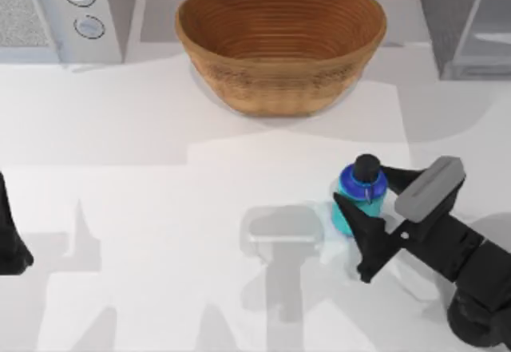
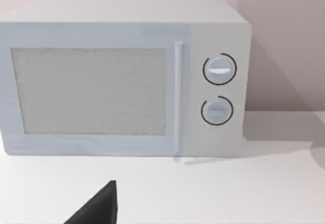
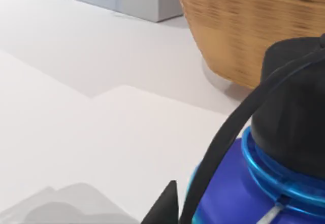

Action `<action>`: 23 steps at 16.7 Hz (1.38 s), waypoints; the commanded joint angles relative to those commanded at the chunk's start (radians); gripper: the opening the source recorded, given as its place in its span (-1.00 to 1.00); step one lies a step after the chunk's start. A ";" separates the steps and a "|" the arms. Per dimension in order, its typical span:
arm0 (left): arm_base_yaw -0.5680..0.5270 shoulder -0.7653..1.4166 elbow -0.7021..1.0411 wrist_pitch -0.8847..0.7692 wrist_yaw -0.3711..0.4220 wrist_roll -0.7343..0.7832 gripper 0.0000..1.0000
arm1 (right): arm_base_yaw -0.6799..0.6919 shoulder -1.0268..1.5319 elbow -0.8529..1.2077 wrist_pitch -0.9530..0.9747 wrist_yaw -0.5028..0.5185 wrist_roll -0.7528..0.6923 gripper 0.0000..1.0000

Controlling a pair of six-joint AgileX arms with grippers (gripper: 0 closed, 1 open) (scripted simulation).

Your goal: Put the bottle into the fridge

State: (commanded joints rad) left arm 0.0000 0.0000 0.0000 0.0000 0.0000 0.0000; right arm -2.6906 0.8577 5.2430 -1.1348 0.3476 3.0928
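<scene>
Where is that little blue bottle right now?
In the top view the bottle stands upright on the table's right side, in front of the basket, between the right gripper's fingers.

woven basket (image 1: 281,45), glossy bottle (image 1: 361,196)

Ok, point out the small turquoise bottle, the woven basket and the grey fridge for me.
Small turquoise bottle (image 1: 362,186): top view, dark blue shoulder.
Brown woven basket (image 1: 239,45): top view, inner wall.
Grey speckled fridge (image 1: 487,29): top view, glassy door panel.
</scene>
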 joint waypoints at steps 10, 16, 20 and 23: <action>0.000 0.000 0.000 0.000 0.000 0.000 1.00 | -0.029 0.054 0.025 0.040 0.014 -0.001 -0.98; 0.000 0.000 0.000 0.000 0.000 0.000 1.00 | -0.252 0.219 0.087 0.164 0.238 -0.036 -0.98; 0.000 0.000 0.000 0.000 0.000 0.000 1.00 | -0.418 0.339 0.120 0.258 0.395 -0.063 -0.98; 0.000 0.000 0.000 0.000 0.000 0.000 1.00 | -0.456 0.368 0.129 0.284 0.433 -0.070 -0.98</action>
State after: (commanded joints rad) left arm 0.0000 0.0000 0.0000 0.0000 0.0000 0.0000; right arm -3.1467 1.2253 5.3721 -0.8510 0.7804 3.0232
